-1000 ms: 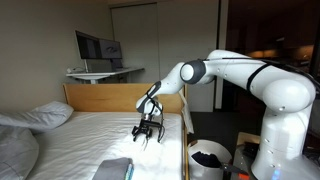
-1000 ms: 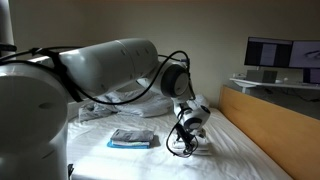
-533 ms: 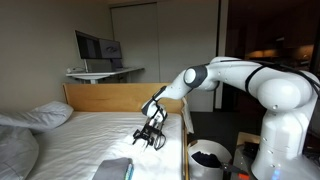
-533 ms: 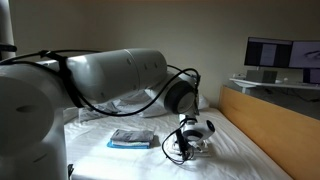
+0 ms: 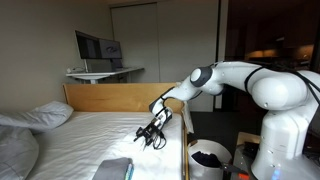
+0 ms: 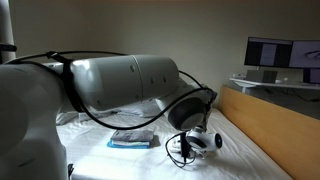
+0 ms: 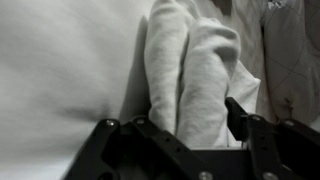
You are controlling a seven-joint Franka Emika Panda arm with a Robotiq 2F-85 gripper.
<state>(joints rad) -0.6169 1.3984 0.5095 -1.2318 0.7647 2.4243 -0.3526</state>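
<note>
My gripper hangs low over the white bed sheet, close to the bed's wooden side rail; it also shows in an exterior view. In the wrist view the gripper is open. A pale, folded ridge of cloth lies between the two black fingers. I cannot tell whether the fingers touch the cloth. A grey-blue folded towel lies flat on the sheet, apart from the gripper, and shows at the bottom edge in an exterior view.
A pillow lies at the head of the bed before a wooden headboard. A desk with a monitor stands behind. A wooden rail borders the bed. A white bin stands beside the robot base.
The arm has swung so its elbow sits further out, and the gripper has sunk slightly lower toward the sheet and tilted. The folded towel has not moved.
</note>
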